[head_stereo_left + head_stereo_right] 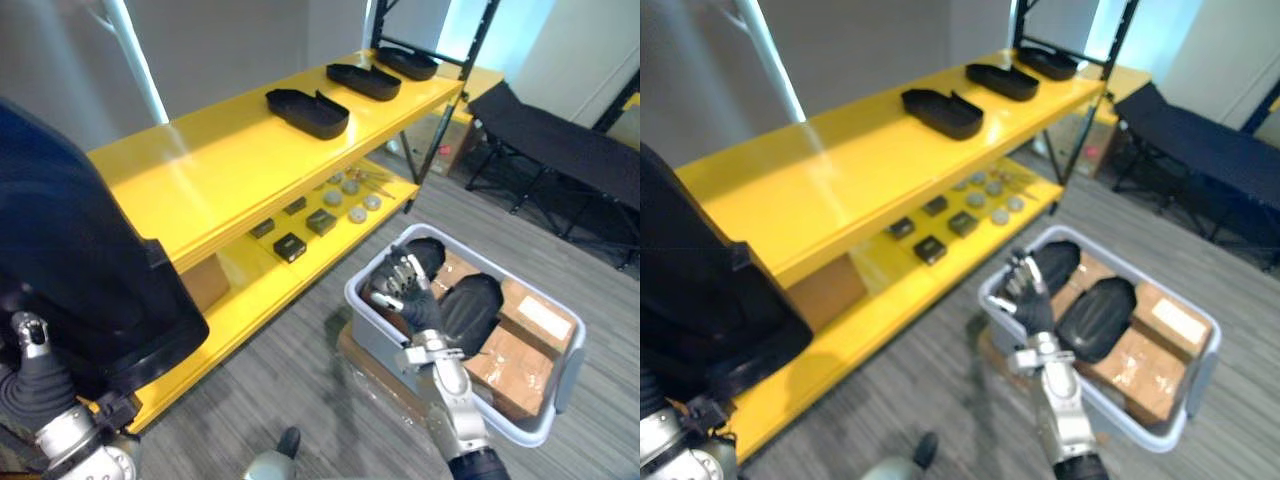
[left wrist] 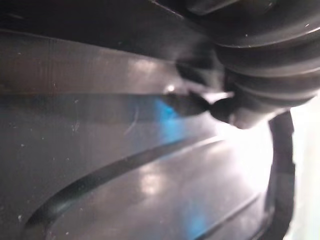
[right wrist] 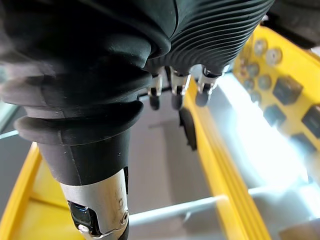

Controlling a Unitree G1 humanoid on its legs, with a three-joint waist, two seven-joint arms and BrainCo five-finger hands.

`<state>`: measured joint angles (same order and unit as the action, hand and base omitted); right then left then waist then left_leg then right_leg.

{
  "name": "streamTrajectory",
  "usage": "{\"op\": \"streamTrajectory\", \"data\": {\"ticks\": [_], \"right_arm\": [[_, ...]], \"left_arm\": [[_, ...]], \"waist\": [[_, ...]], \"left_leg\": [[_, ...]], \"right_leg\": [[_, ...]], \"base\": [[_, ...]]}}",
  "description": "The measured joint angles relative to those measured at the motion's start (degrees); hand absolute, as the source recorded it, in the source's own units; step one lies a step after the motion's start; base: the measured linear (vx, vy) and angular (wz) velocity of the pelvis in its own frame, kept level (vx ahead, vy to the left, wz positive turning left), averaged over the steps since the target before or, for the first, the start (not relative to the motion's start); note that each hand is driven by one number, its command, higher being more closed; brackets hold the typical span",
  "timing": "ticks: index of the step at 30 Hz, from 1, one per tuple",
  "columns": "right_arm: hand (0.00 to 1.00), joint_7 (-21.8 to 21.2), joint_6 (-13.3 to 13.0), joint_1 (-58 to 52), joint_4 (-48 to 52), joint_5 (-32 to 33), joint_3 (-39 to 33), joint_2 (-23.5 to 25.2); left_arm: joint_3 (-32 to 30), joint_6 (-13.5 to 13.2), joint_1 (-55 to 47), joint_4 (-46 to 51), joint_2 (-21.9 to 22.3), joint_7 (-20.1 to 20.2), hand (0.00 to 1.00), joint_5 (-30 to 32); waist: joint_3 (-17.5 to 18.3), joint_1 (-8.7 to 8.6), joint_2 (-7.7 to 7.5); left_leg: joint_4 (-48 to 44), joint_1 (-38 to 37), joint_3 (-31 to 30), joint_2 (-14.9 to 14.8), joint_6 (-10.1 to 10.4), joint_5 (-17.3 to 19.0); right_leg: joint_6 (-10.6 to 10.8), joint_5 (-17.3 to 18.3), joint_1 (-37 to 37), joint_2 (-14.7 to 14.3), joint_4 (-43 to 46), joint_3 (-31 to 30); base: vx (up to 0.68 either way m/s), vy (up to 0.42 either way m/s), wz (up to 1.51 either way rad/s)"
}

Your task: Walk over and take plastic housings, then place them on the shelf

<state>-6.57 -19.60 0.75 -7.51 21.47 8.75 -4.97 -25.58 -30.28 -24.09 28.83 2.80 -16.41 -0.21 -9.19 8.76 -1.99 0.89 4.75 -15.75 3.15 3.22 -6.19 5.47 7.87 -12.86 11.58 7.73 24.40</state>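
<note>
Loosely, the fingers (image 3: 175,92) of the right hand (image 1: 408,295) are hanging relaxed and a little apart, clasping nothing. That hand is hovering over the left end of a pale grey plastic bin (image 1: 378,338). Inside the bin, two black plastic housings (image 1: 470,310) are lying just beside it, among brown cardboard parcels (image 1: 510,360). The bin is sitting on a flat cardboard box (image 1: 352,352) on the floor.

The left hand (image 1: 35,370) is coming up at the lower left, pressed against a large black plastic housing (image 1: 80,260). Its fingers are lying mostly behind that glossy shell, closed on it. The housing is looming close to the camera, over the near end of the shelf.

A yellow shelf unit (image 1: 200,165) with black uprights is running diagonally away. Three black plastic housings (image 1: 307,112) are resting in a row, apart from one another, along the far half of its top board (the near half is shining bare). On the lower yellow board (image 1: 240,290), small dark square boxes (image 1: 290,246) and pale round discs (image 1: 357,213) are lying.

Grey striped carpet (image 1: 290,380) is covering the floor. A black folding cot (image 1: 560,140) is standing well apart at the far right, in front of pale walls.
</note>
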Motion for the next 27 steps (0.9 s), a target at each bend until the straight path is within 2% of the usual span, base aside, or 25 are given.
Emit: {"op": "streamTrajectory", "data": {"ticks": [2, 3, 4, 6, 8, 9, 10, 11, 14, 17, 18, 20, 21, 22, 23, 24, 25, 26, 27], "right_arm": [[0.0, -0.01, 0.0, -0.11, 0.05, -0.18, -1.18, -0.12], [0.0, 0.1, -0.01, -0.37, 0.3, -0.42, -3.0, -0.13], [0.0, 0.18, -0.05, -0.54, 0.52, -0.42, -3.41, -0.21], [0.0, 0.34, -0.36, -1.81, 1.59, -0.79, -6.33, -2.27], [0.0, 0.31, -0.65, -2.23, 2.08, -1.6, -7.74, -3.36], [0.0, 0.16, -1.02, -2.14, 2.09, -1.82, -8.29, -3.23], [0.0, 0.09, -1.14, -2.26, 2.09, -1.91, -8.26, -3.15], [0.0, -0.34, -1.33, -2.32, 2.09, -1.91, -8.1, -3.09], [0.0, -1.37, -1.92, -2.21, 2.09, -1.88, -8.32, -3.0], [0.0, -1.1, -2.2, -2.18, 2.08, -1.96, -8.48, -2.03], [0.0, -0.78, -2.34, -2.2, 2.07, -1.97, -8.53, -1.38], [0.0, -0.18, -2.62, -2.19, 2.07, -2.19, -8.55, -0.32], [0.0, 1.03, -2.75, -2.23, 1.94, -3.07, -8.78, -0.44], [0.0, 1.7, -2.75, -2.26, 1.8, -3.32, -8.78, -0.58], [0.0, 2.19, -2.82, -2.26, 1.79, -4.03, -8.95, -0.37], [0.0, 2.96, -3.32, -2.19, 1.82, -5.08, -9.3, 0.13], [0.0, 3.02, -3.58, -2.25, 1.82, -5.69, -9.32, 0.61], [0.0, 3.02, -4.27, -2.31, 1.84, -6.6, -9.35, 1.35], [0.0, 2.83, -4.46, -1.96, 2.58, -6.6, -9.35, 1.84]], "left_arm": [[1.51, 0.0, 0.24, 0.0, 0.0, 1.57, 1.0, -0.5], [3.3, -0.04, 0.66, -0.09, -0.06, 3.26, 1.0, -1.42], [3.67, -0.05, 0.81, -0.17, -0.08, 3.58, 1.0, -1.5], [6.16, -0.5, 1.27, -0.67, -0.13, 5.48, 1.0, -1.57], [6.44, -1.03, 0.35, -0.74, -0.14, 5.71, 1.0, -1.75], [6.19, -1.08, -0.13, -0.86, -0.15, 5.71, 1.0, -2.18], [6.25, -1.07, -0.25, -1.11, -0.04, 5.68, 1.0, -2.2], [6.35, -1.08, -0.75, -1.2, -0.03, 5.63, 1.0, -2.18], [6.38, -1.47, -0.83, -1.5, -0.06, 5.17, 1.0, -1.9], [6.27, -2.27, -0.5, -1.75, -0.08, 3.87, 1.0, -1.08], [5.95, -2.32, -0.17, -1.76, -0.16, 3.67, 1.0, -0.98], [5.46, -2.33, 1.26, -1.75, -0.27, 3.74, 1.0, -1.0], [5.65, -2.31, 3.82, -1.94, -0.32, 4.09, 1.0, -1.03], [5.77, -2.32, 5.03, -2.08, -0.45, 4.13, 1.0, -0.96], [5.79, -2.31, 6.42, -2.09, -1.05, 4.04, 1.0, -0.92], [5.77, -2.32, 8.02, -2.1, -3.44, 3.82, 1.0, -0.89], [5.77, -2.3, 8.24, -2.09, -4.55, 3.57, 1.0, -0.63], [5.84, -2.23, 8.36, -2.09, -6.02, 2.68, 1.0, 0.38], [5.95, -2.15, 8.68, -2.41, -7.43, 1.6, 1.0, 0.62]], "waist": [[-0.57, -0.2, 0.37], [-1.51, -0.67, 0.92], [-1.7, -0.94, 1.09], [-2.36, -3.1, 3.2], [-2.47, -3.0, 4.74], [-2.6, -2.97, 4.88], [-2.65, -3.01, 5.03], [-2.65, -3.01, 5.26], [-2.85, -3.02, 5.59], [-2.86, -2.99, 5.6], [-2.92, -3.13, 5.07], [-2.77, -3.1, 3.75], [-2.77, -3.57, 3.19], [-2.76, -3.62, 3.28], [-2.9, -3.81, 3.29], [-3.61, -4.22, 2.95], [-3.9, -4.44, 2.45], [-4.1, -4.87, 2.32], [-3.8, -4.93, 1.64]], "left_leg": [[-1.01, 1.61, 0.17, 0.65, 0.07, -0.22], [-2.21, 2.73, 5.95, -0.56, -2.61, 1.57], [-2.75, 3.11, 7.71, -1.04, -2.77, 1.69], [-5.32, 4.7, 17.48, -4.72, -2.85, 1.61], [-5.05, 5.21, 18.88, -5.34, -2.23, 0.13], [-4.49, 5.32, 19.1, -4.94, -2.15, -0.66], [-4.16, 5.23, 19.15, -4.86, -2.13, -0.68], [-3.08, 4.88, 19.42, -4.97, -2.12, -0.68], [-1.98, 4.74, 20.17, -5.44, -2.11, -0.67], [-2.57, 4.24, 21.4, -5.16, -2.13, -1.79], [-3.25, 4.24, 21.4, -4.46, -2.11, -2.81], [-4.05, 4.2, 21.66, -2.78, -2.55, -2.45], [-5.12, 4.15, 20.94, -1.32, -3.34, -1.17], [-5.43, 4.12, 20.38, -1.0, -3.69, -0.88], [-5.32, 3.4, 19.34, -0.61, -3.95, -0.65], [-4.63, 0.33, 18.1, -0.14, -4.52, 0.52], [-3.94, -1.29, 17.53, -0.03, -4.73, 0.92], [-2.71, -3.08, 16.2, -0.44, -5.21, 1.5], [-2.03, -3.95, 15.04, -0.95, -5.87, 1.98]], "right_leg": [[1.22, 1.1, -1.32, -0.29, -1.38, 2.71], [1.7, 1.51, -3.22, -0.81, -2.84, 5.74], [1.7, 1.51, -3.6, -0.97, -3.05, 6.29], [1.67, 1.53, -5.6, -2.18, -2.92, 10.59], [0.91, 2.75, -5.41, -2.45, -2.13, 10.15], [1.29, 4.48, -5.16, -2.15, -1.81, 9.54], [1.46, 4.64, -5.03, -2.09, -1.45, 9.54], [0.78, 5.34, -4.35, -2.0, -0.92, 9.62], [0.65, 5.64, -3.47, -1.77, -0.2, 9.67], [1.67, 6.22, -3.86, -0.49, 0.69, 9.73], [2.2, 6.74, -4.48, 0.36, 1.06, 10.09], [2.25, 7.44, -4.73, 2.46, 2.7, 10.71], [2.58, 7.19, -4.03, 4.52, 8.76, 11.38], [2.0, 6.85, -2.01, 6.18, 14.08, 10.87], [-0.93, 5.27, 0.85, 8.29, 22.3, 8.94], [-7.75, -1.43, 4.85, 10.58, 33.68, 4.04], [-7.76, -5.62, 5.8, 11.13, 36.84, 2.35], [-6.84, -7.38, 7.24, 11.14, 40.36, -0.05], [-5.1, -0.9, 9.8, 10.01, 41.84, -1.96]], "base": [[-0.11, -0.108, 0.53], [-0.13, -0.085, 0.58], [-0.17, -0.076, 1.05], [-0.12, -0.001, 1.1], [-0.09, 0.052, 0.52], [-0.09, 0.059, 0.31], [-0.1, 0.055, 0.2], [-0.1, 0.048, 0.14], [-0.07, 0.04, 0.01], [0.01, 0.039, -0.06], [0.09, 0.051, 0.04], [0.12, 0.056, 0.22], [0.16, 0.075, 0.4], [0.16, 0.089, 0.51], [0.2, 0.137, 0.5], [0.2, 0.1, 0.46], [0.28, 0.053, 0.42], [0.26, -0.036, 0.37], [0.21, -0.044, 0.36]]}}
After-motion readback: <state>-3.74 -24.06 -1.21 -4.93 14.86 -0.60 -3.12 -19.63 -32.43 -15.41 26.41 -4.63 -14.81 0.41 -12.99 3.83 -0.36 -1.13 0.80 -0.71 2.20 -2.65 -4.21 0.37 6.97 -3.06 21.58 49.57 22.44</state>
